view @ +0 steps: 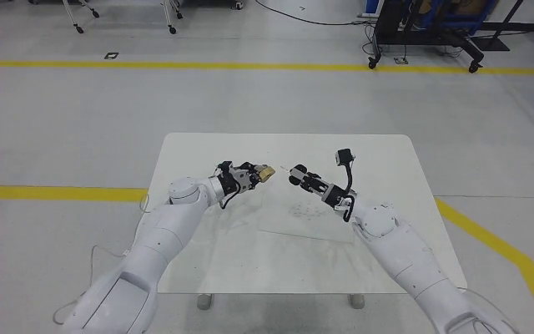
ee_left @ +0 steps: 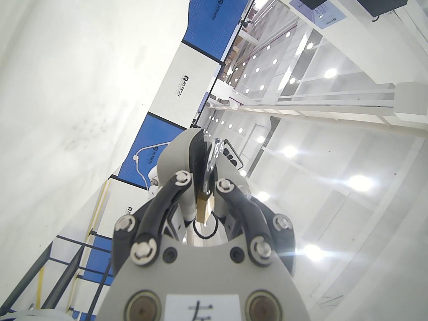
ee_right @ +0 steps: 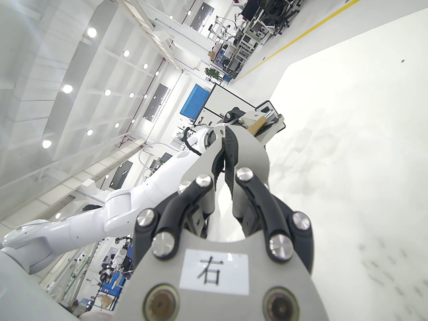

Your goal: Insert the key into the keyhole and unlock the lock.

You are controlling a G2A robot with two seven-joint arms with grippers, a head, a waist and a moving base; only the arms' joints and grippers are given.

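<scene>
The white table (view: 250, 267), rectangular with rounded corners, is standing on a pale grey floor (view: 83, 125) that is carrying yellow lines (view: 67, 193). Dark scuff marks (view: 304, 209) are showing on the tabletop near its middle.

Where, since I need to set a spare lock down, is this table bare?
Bare: the far strip of the table beyond both pincers, and the near middle between the two forearms. Crowded: the centre, where the left pincer with the lock meets the right pincer and key.
</scene>
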